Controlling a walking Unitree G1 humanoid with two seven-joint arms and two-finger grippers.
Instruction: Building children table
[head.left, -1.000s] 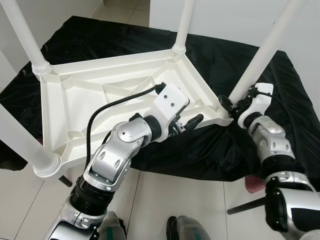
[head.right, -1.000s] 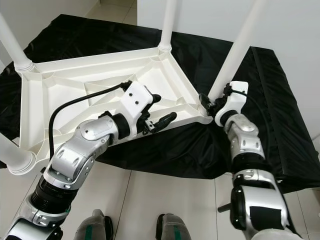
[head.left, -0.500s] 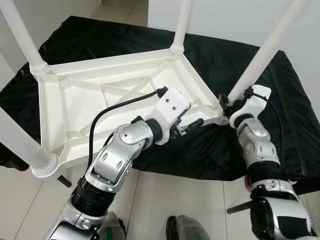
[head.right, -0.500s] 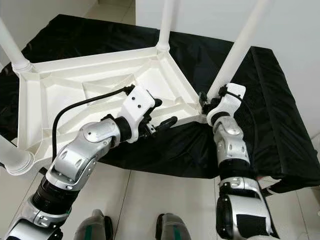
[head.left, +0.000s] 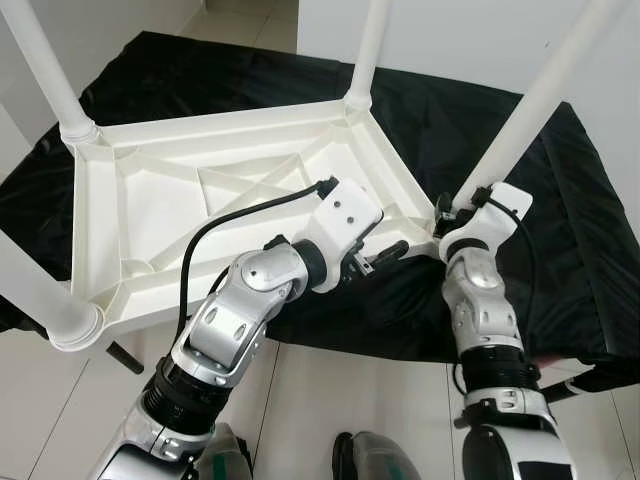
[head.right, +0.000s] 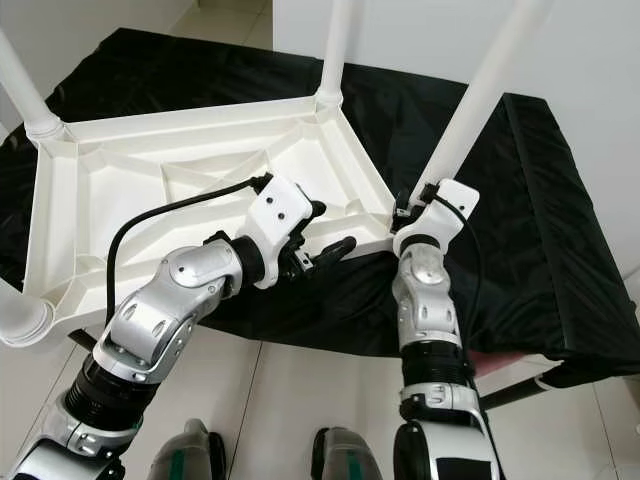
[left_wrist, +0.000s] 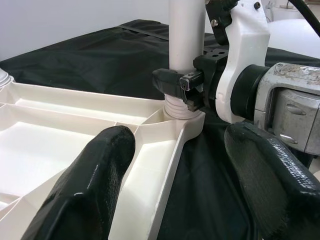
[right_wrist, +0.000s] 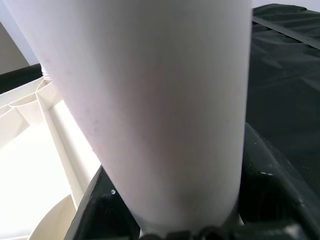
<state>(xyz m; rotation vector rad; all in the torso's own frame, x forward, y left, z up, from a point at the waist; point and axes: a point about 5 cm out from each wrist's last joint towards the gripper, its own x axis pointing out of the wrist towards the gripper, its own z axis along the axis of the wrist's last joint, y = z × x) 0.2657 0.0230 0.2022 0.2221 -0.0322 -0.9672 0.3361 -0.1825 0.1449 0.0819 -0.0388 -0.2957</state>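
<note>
A white plastic children's table (head.left: 200, 220) lies upside down on black cloth, with its legs pointing up. My right gripper (head.left: 452, 205) is shut on the near right leg (head.left: 530, 110), just above its socket at the table corner. In the right wrist view the leg (right_wrist: 150, 100) stands between the black fingers (right_wrist: 270, 185). My left gripper (left_wrist: 180, 175) is open and straddles the table's near rim (left_wrist: 165, 165), one finger inside the frame and one outside. Seen from the head, the left gripper (head.left: 385, 255) is close to the left of that corner.
Three more legs stand at the far corner (head.left: 365, 50), the far left (head.left: 45, 65) and the near left (head.left: 30, 280). The black cloth (head.left: 570, 230) drapes over the support's edge. Pale tiled floor (head.left: 330, 390) and my feet lie below; a dark bar (head.left: 590, 380) sticks out at lower right.
My right forearm has swung in toward the middle while its gripper stays on the leg. The table's near left corner has shifted left in view. The left gripper keeps its place at the rim.
</note>
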